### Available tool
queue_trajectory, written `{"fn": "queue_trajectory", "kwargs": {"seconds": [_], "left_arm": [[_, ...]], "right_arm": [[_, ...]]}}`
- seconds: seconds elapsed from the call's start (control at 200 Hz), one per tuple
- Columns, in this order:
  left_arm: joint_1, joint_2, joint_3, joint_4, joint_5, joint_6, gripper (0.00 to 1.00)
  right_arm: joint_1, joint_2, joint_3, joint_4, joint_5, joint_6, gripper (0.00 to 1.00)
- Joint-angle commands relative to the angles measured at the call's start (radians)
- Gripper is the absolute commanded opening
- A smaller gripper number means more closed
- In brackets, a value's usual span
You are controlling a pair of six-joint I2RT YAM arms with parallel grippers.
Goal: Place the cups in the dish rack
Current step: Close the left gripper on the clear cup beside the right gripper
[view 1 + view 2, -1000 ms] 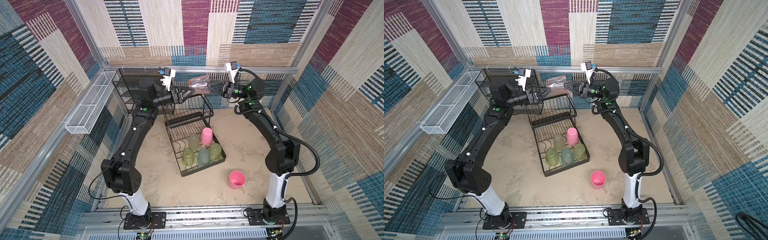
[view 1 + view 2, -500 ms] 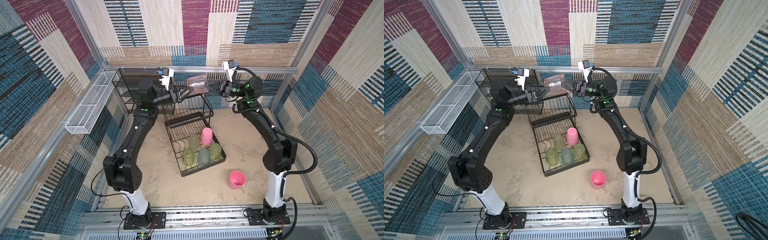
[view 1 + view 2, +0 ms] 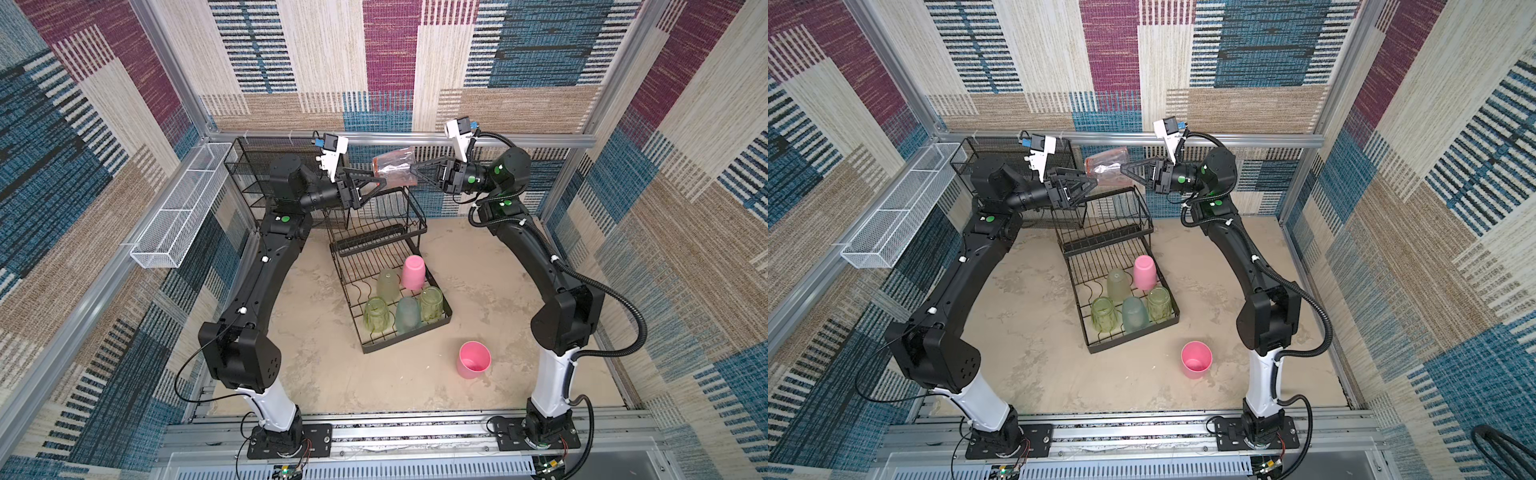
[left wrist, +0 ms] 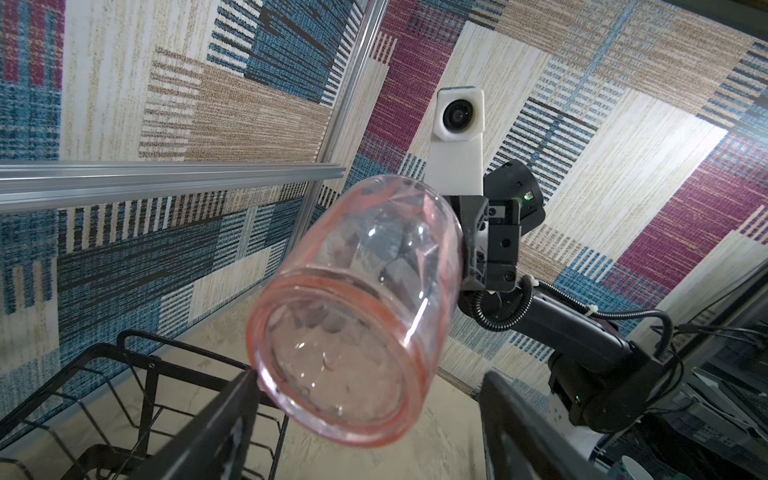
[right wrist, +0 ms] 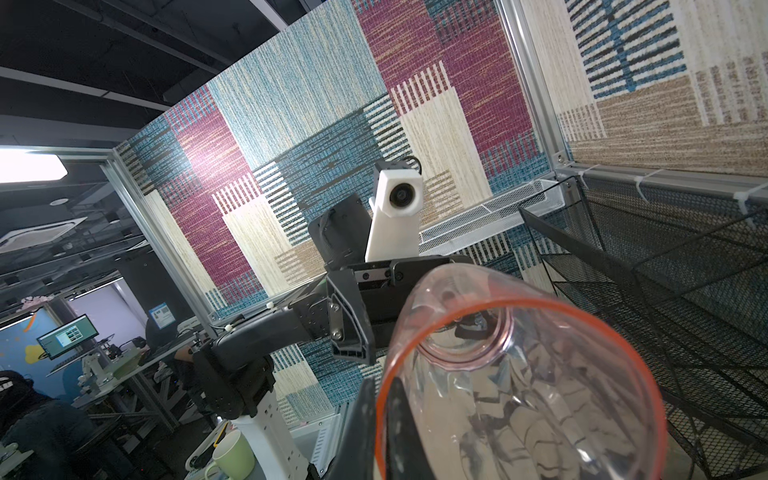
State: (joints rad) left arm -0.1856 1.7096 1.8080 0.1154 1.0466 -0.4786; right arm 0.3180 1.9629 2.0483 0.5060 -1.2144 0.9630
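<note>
Both top views are bright, evenly lit and sharp, with only soft shadows on the desk (image 3: 332, 374). In the wrist views the reddish-pink cup (image 4: 353, 311) carries white glints. The fingers (image 4: 216, 424) of the left gripper (image 4: 368, 374) are out of focus. A ceiling lamp (image 5: 31, 166) blows out white against a dim room.

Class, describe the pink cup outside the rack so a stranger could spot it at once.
Find the black wire dish rack on the sandy table. Off its near corner, towards the right arm's base, a solid pink cup stands alone. Unlike the pink cup in the rack, which is upside down, it stands mouth up.
</note>
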Motion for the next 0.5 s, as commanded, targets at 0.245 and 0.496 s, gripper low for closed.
{"fn": "queue_trajectory", "kwargs": {"seconds": [0.245, 0.496], "left_arm": [[0.011, -0.047, -0.002, -0.021, 0.089, 0.088, 0.87], [0.012, -0.045, 0.005, 0.026, 0.167, 0.043, 0.99]], "right_arm": [[0.044, -0.018, 0.019, -0.07, -0.054, -0.033, 0.0], [0.066, -0.002, 0.069, -0.151, -0.063, -0.078, 0.0]]}}
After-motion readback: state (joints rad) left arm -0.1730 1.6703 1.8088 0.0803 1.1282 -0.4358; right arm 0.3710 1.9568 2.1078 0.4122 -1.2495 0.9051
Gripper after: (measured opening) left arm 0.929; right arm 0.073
